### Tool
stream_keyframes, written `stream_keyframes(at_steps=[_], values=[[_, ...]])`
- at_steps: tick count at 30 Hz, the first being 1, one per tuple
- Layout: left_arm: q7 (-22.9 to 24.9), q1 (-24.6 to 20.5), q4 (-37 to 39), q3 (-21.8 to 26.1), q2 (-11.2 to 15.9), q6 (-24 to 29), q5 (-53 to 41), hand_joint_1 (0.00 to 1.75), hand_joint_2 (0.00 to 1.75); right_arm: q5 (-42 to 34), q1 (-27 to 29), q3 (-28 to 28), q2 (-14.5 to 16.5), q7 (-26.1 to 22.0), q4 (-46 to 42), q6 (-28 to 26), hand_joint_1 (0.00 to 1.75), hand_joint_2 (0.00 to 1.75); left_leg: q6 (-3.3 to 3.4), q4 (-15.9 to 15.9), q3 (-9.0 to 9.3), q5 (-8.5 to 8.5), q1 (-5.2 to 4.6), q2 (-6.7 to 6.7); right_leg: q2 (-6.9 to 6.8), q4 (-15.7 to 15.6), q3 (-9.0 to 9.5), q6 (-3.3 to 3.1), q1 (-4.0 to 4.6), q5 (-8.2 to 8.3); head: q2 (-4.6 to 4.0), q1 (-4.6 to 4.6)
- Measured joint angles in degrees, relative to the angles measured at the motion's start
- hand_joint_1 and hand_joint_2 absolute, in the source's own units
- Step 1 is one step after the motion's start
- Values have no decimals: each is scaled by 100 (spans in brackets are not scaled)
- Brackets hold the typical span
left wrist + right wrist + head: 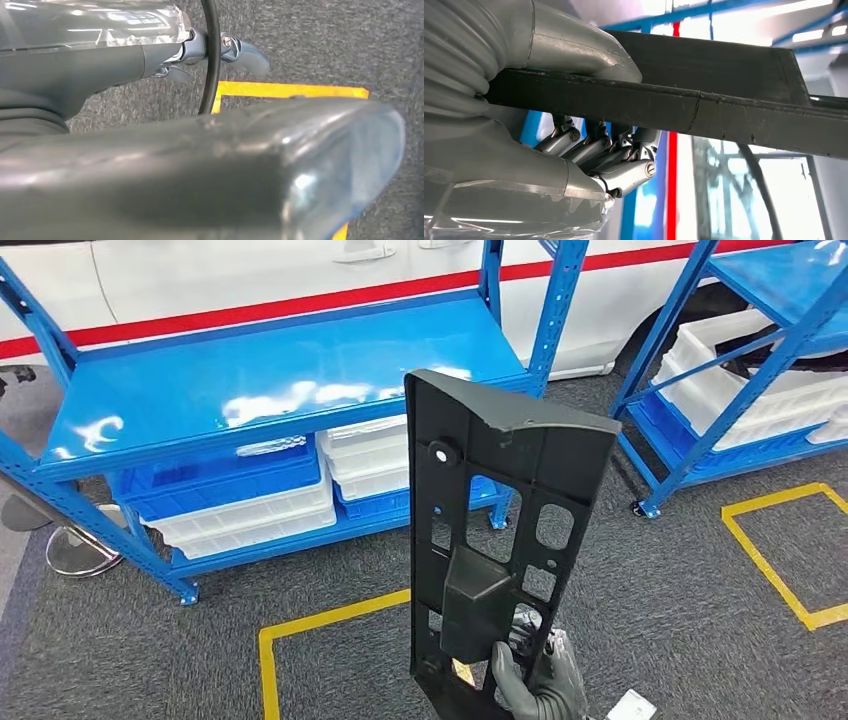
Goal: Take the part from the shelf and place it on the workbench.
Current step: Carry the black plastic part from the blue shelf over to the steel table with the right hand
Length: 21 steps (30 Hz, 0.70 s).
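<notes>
We judge the part (495,530) stiff, light but top-heavy, so our right hand (540,685) holding its low end needs a firm clasp.

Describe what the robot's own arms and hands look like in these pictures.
The right robot hand has a grey ribbed cover at the wrist, smooth silver-grey shells and dark metal fingers with small screws; in the head view it looks dark grey. The left robot hand shows glossy grey casing, blue-grey fingertips and a thin black cable looping past it.
</notes>
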Motion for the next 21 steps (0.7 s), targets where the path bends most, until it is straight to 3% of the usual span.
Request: stream_keyframes(at_steps=[2, 4, 6, 7, 8, 9, 10, 11, 13, 15, 17, 19, 21], values=[[15, -8, -67, 11, -40, -10, -2, 0, 0, 56, 116, -53, -8, -3, -68, -39, 175, 175, -63, 23, 4, -24, 10, 69, 133, -12, -40, -76, -9, 38, 0, -1], [21, -7, -126, 20, -64, -30, -7, 0, 0, 116, 185, -93, -11, -3, -128, -68, 175, 175, -127, 238, -81, -226, 41, -131, 265, -42, -67, -157, -39, 87, 0, -1], [26, 3, -161, 47, -74, -48, -16, 0, 0, 153, 217, -114, -11, -2, -157, -71, 175, 175, -168, 888, -358, -623, 67, -453, 402, -51, -111, -210, -46, 129, 0, -1], [28, 12, -168, 63, -77, -54, -21, 0, 0, 166, 235, -121, -10, -2, -161, -71, 175, 175, -175, 1283, -530, -795, 73, -531, 480, -44, -138, -221, -40, 143, 0, -1], [29, 22, -173, 77, -79, -56, -25, 0, 0, 179, 262, -129, -10, -2, -163, -72, 175, 175, -174, 1569, -654, -875, 75, -564, 563, -33, -161, -225, -34, 153, 0, -1], [29, 30, -177, 86, -79, -58, -28, 0, 0, 188, 290, -138, -10, -2, -164, -74, 175, 175, -167, 1661, -692, -842, 75, -576, 649, -20, -177, -224, -28, 161, 0, -1], [30, 33, -184, 90, -79, -60, -32, 0, 0, 199, 314, -145, -10, -2, -164, -79, 175, 175, -151, 1517, -619, -697, 75, -590, 736, -5, -185, -218, -24, 168, 0, -1], [30, 34, -192, 92, -79, -62, -38, 0, 0, 213, 332, -151, -10, -4, -169, -88, 175, 175, -128, 1172, -453, -480, 76, -637, 819, 6, -187, -210, -22, 173, 0, -1], [28, 31, -209, 95, -79, -67, -61, 0, 0, 250, 350, -161, -10, -14, -186, -121, 175, 175, -69, 402, -106, -160, 83, -936, 961, 29, -203, -174, -21, 193, 0, 0], [26, 31, -216, 101, -79, -69, -98, 0, 0, 281, 379, -170, -10, -34, -215, -157, 175, 175, -33, 74, 16, -96, 75, -1159, 1096, 34, -260, -96, -42, 236, 0, 0], [19, 30, -215, 102, -80, -66, -146, 0, 0, 305, 448, -179, -10, -63, -258, -191, 175, 175, 3, 20, 18, -62, 78, -1070, 1233, 20, -315, -1, -66, 287, 0, -1], [5, 26, -215, 98, -80, -60, -194, 0, 0, 335, 524, -188, -11, -90, -305, -230, 175, 175, 73, -59, 32, 7, 105, -904, 1074, 166, -413, 49, -41, 186, 0, 2], [-9, 34, -214, 95, -73, -46, -239, 0, 0, 362, 559, -198, -11, -103, -330, -262, 175, 175, 124, -98, 23, 45, 102, -704, 701, 739, -691, 66, -14, -171, 0, 4]])
